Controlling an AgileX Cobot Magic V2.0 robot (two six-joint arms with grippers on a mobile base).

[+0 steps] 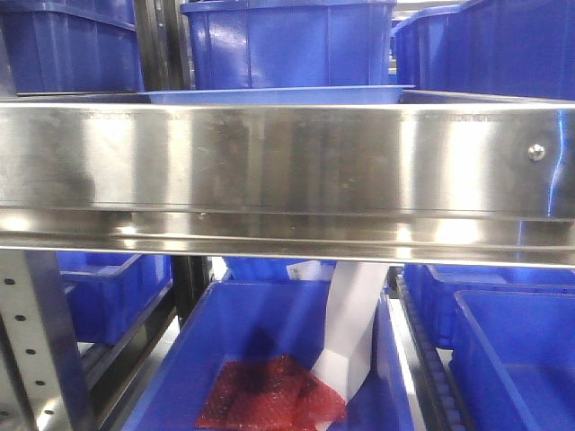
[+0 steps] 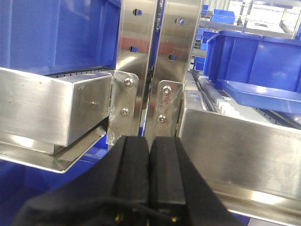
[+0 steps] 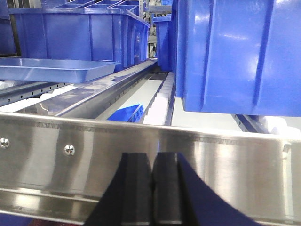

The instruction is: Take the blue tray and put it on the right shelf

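Observation:
The blue tray (image 1: 269, 93) lies flat on the right shelf, just behind its shiny steel front lip (image 1: 287, 171); only its rim shows in the front view. In the left wrist view the blue tray (image 2: 263, 94) is to the upper right on the rollers, beyond the front lip (image 2: 235, 146). My left gripper (image 2: 150, 141) is shut and empty, in front of the perforated uprights (image 2: 136, 56). From the right wrist, the blue tray (image 3: 51, 70) sits at the upper left behind the lip (image 3: 211, 155). My right gripper (image 3: 152, 157) is shut and empty, close to that lip.
Deep blue bins (image 1: 287, 40) stand behind the tray, and one (image 3: 235, 56) stands right of it. A lower bin (image 1: 287, 359) holds a red mesh piece (image 1: 269, 395) and a white item (image 1: 355, 332). The left shelf's steel end (image 2: 47, 108) sits beside the uprights.

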